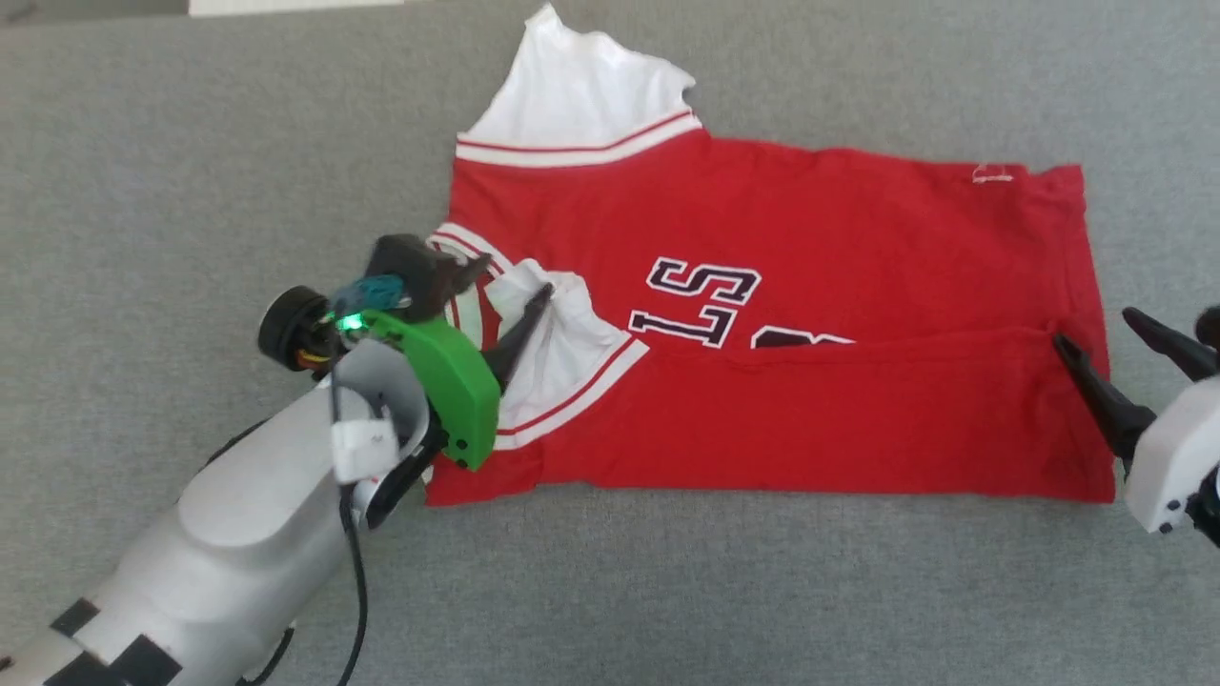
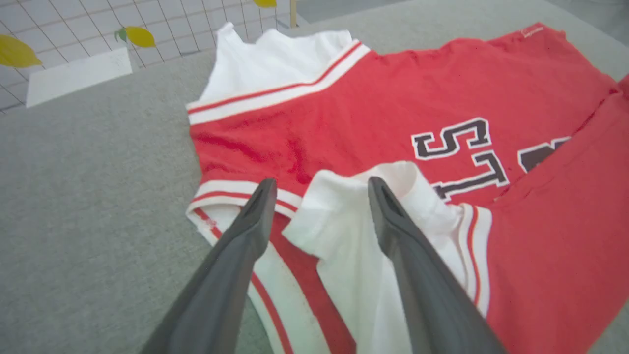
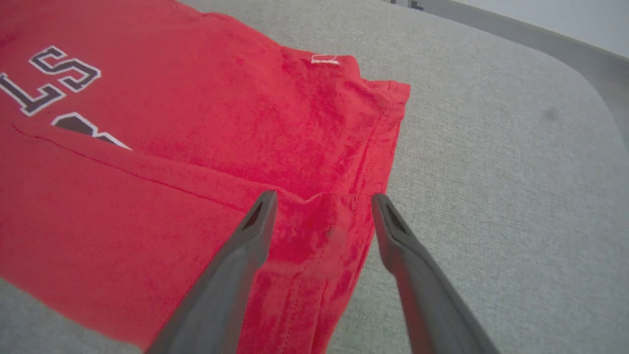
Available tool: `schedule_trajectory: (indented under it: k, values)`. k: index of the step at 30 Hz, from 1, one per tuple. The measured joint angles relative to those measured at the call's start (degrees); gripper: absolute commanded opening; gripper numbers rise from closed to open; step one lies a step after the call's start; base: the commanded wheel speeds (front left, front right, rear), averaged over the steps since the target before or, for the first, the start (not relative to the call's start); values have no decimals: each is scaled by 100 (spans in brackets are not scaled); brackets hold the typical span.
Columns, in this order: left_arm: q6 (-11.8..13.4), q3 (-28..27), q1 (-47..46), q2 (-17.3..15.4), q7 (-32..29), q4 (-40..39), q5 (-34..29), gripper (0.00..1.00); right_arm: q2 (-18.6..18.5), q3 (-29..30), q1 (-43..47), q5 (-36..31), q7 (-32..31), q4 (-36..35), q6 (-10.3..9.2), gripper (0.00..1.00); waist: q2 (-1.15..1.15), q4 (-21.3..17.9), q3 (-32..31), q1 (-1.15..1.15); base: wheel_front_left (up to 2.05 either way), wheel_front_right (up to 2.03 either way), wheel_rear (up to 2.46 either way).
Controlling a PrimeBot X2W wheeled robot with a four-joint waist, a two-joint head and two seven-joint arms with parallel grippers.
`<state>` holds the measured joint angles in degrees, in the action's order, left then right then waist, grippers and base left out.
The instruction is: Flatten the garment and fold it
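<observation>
Head view: garment (image 1: 810,229) hem sits btw spread right pincer (image 1: 1094,328).

Setting: indoor robot test area, probably a lab. Indicators: grey fabric-covered worktop (image 3: 491,147) with a rounded corner; white gridded surface (image 2: 73,24) bearing yellow leaf shapes (image 2: 140,36) beyond its edge.

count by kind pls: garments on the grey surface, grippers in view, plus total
garment: 1
grippers: 2 (left gripper, right gripper, both open)
total: 3
</observation>
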<state>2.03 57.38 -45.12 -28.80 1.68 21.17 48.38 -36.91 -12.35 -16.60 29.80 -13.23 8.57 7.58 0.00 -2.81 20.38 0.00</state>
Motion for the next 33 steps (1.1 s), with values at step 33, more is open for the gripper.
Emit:
schedule_trajectory:
  k: [33]
  values:
    - [1024,-2569,4142,557,-125,-2141,-2423,100,3214,2548,2763,-2276,1063,-1928,1,100,0,160,-1310,0,0,0,0]
